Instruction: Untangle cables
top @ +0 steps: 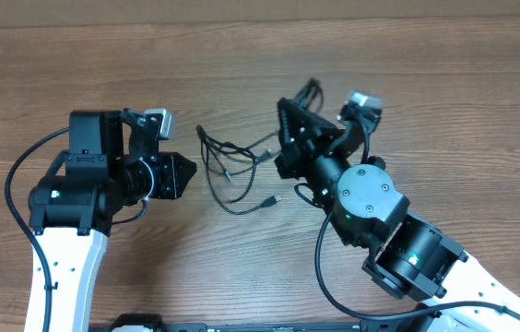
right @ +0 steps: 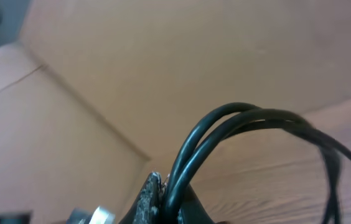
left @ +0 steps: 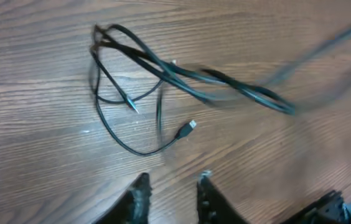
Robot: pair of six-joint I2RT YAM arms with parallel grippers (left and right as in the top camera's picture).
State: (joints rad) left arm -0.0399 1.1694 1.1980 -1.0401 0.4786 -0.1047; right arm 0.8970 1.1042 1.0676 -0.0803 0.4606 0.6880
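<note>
The right gripper (right: 165, 200) is clenched on a doubled strand of the cables (right: 225, 124), which arches up out of its jaws and off toward 3 o'clock. In the overhead view the rest of the cables lie as loose loops at the centre of the wooden table (top: 242, 55), between the two grippers. One small plug (top: 276, 198) rests at the 5 o'clock edge of the loops. The left gripper (left: 172, 199) hangs above the table with its fingers parted and nothing between them, just short of the loops.

In the left wrist view the strands toward 3 o'clock are blurred. The right wrist view shows only the pinched loop.

The right arm reaches in from 5 o'clock, the left from 7 o'clock.
</note>
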